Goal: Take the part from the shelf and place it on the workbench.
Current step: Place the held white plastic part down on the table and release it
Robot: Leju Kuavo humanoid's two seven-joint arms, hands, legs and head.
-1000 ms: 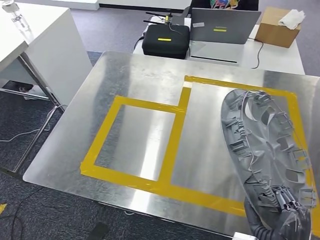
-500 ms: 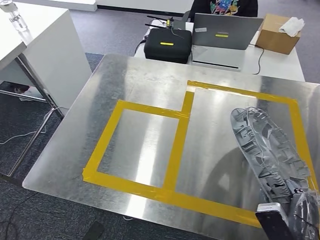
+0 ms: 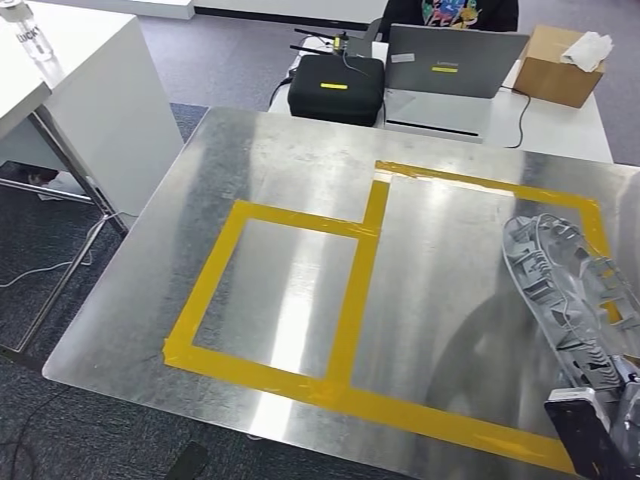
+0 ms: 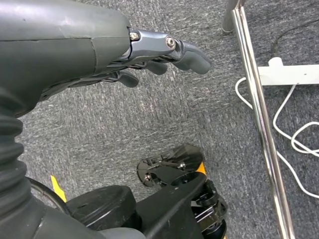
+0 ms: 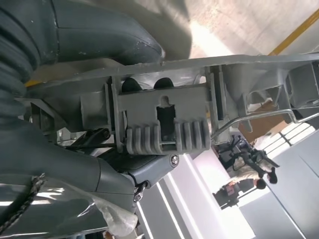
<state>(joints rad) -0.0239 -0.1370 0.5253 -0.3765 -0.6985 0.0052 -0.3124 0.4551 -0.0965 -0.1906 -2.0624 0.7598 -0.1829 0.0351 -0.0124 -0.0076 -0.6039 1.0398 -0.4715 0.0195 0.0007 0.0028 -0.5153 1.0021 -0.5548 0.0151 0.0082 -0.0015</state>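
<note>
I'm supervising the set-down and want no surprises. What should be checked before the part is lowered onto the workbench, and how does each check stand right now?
1. Grip: the right hand holds the grey part by its rim: ok.
2. Position: the part hangs tilted over the larger yellow tape rectangle on the workbench: ok.
3. Landing spot: bare metal inside that rectangle: ok.
4. Contact: whether the part's lower edge touches the surface: cannot tell.
5. Left hand: holds nothing, hanging over the carpet, away from the bench: ok.
6. Laptop and black case sit beyond the bench: ok.
</note>
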